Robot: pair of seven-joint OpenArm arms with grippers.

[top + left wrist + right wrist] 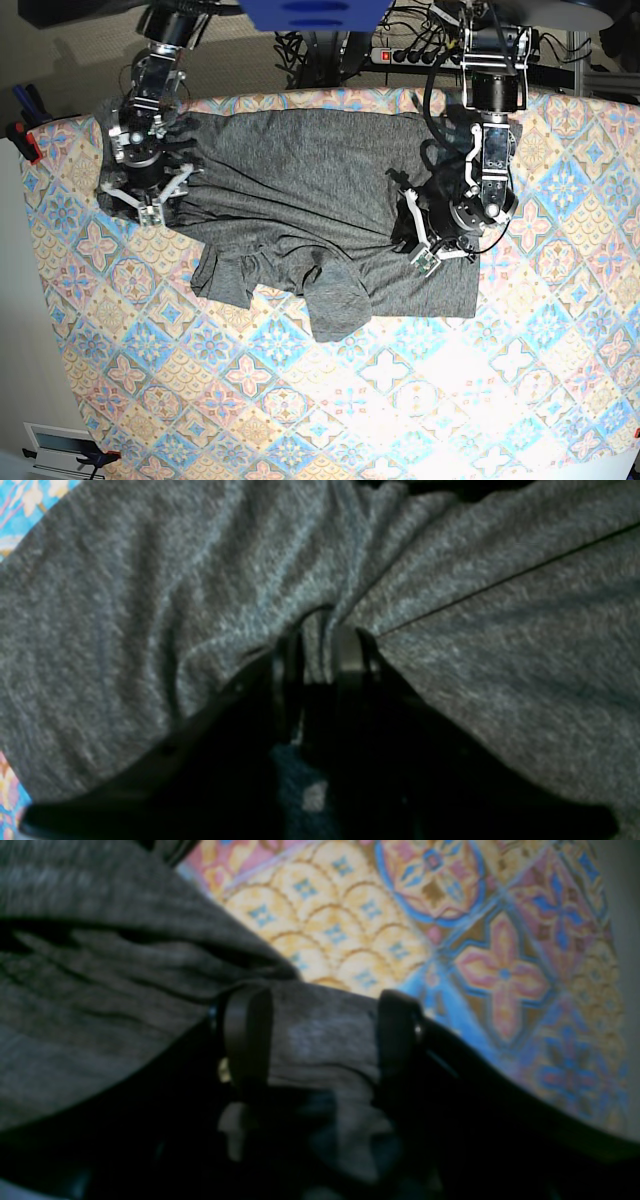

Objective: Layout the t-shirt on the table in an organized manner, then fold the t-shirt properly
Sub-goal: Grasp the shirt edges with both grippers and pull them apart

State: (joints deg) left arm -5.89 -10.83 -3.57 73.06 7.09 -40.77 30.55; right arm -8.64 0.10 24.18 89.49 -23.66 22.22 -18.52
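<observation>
The dark-grey t-shirt [300, 190] lies spread across the far half of the table [400, 400], its lower edge bunched into loose flaps near the middle. My left gripper [418, 232] rests on the shirt's right part. In the left wrist view, this gripper [320, 645] is shut on a pinched ridge of the t-shirt [150, 605], with wrinkles radiating from it. My right gripper [150, 195] is at the shirt's left edge. The right wrist view shows it [320, 1025] open, fingers [248, 1035] wide apart, with a strip of t-shirt [100, 990] between them above the patterned table [500, 940].
Black gear lies off the table's near-left corner. An orange clamp [22, 140] grips the table's left edge. Patterned cloth shows at the left edge of the left wrist view [20, 510]. The near half of the table holds only the tiled cloth.
</observation>
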